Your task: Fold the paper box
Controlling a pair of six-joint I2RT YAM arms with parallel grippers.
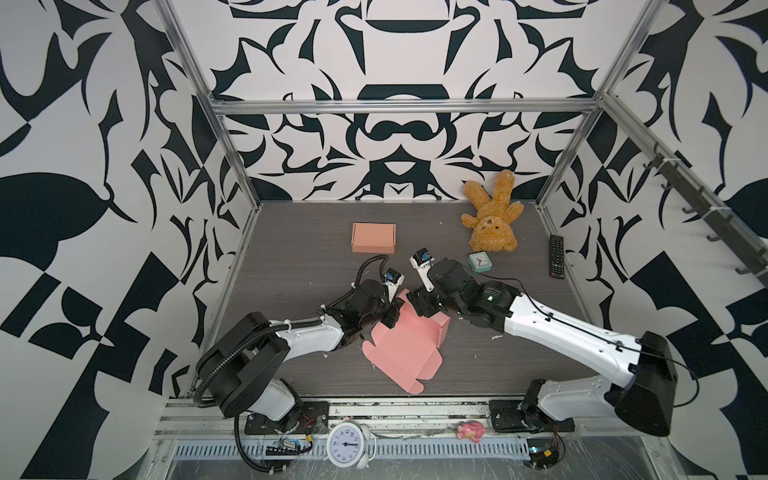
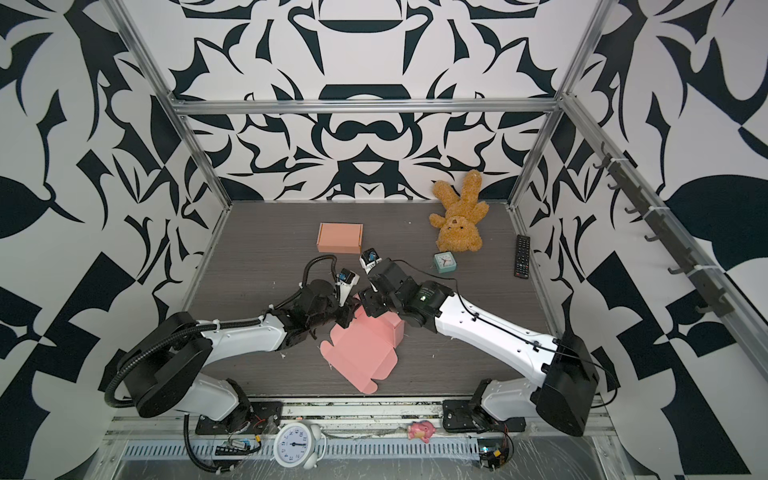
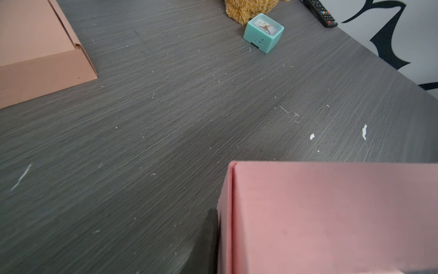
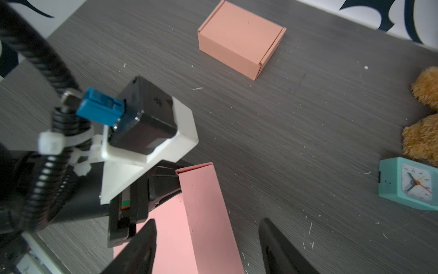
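Grey desk (image 1: 291, 270), paper box (image 1: 409, 349) at six o'clock. Left claw (image 4: 174, 175) pinches its wall (image 4: 203, 201), right claw (image 4: 207, 220) gapes; slip could unfold it.

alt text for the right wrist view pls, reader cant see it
A pink paper box, half folded, has one upright wall standing between the spread fingers of the right tool, while the left tool grips the wall's far end. Beyond on the grey table sit a closed peach box, a teal clock and a brown plush toy.
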